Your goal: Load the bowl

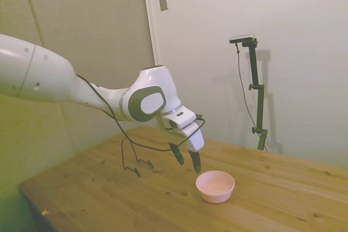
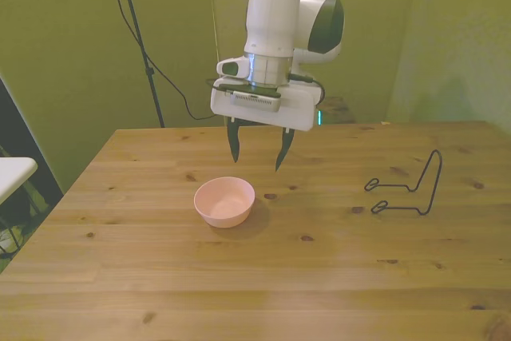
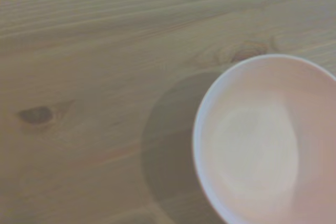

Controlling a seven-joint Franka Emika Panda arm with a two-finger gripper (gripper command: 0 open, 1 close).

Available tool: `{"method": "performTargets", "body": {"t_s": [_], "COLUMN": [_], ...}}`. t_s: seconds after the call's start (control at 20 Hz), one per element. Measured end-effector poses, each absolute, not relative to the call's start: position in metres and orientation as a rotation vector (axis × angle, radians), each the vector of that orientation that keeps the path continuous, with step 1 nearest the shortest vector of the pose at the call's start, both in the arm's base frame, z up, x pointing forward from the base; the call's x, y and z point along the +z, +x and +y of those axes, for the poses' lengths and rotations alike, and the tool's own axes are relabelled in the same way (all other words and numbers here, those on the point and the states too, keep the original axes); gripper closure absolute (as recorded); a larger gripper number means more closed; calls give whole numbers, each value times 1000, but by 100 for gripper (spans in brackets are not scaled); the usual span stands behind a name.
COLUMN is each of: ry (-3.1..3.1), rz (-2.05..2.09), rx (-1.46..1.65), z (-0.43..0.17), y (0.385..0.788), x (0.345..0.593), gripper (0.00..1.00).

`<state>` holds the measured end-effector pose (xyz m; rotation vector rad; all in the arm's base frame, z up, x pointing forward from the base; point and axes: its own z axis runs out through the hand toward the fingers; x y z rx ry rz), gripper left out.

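Item: 1 bowl (image 2: 224, 201), pale pink, sitting upright and empty on the wooden table (image 2: 239, 277), awaiting loading onto the wire rack (image 2: 407, 189).

The bowl is resting near the table's middle, well apart from every edge, with the rack standing well apart from it toward the front view's right. The gripper (image 2: 256, 152) is hovering above and just behind the bowl, its 2 fingers spread apart and holding nothing. Judged from its smooth, plastic-looking wall, the bowl is probably light, stiff and somewhat slippery, not especially fragile. The likeliest hold is pinching the rim (image 3: 202, 129), 1 finger inside and 1 outside, since the body looks about as wide as the spread fingers.
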<state>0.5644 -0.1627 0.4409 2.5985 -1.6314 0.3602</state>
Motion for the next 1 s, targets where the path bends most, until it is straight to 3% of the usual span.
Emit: {"method": "performTargets", "body": {"t_s": [0.7, 0.75, 1.0], "ry": [2534, 2530, 2515], "rz": [-1657, -1660, -1684], "rx": [287, 284, 264], "z": [-178, -180, -188], "y": [615, 616, 617], "x": [381, 378, 369], "gripper": [0, 100, 100]}}
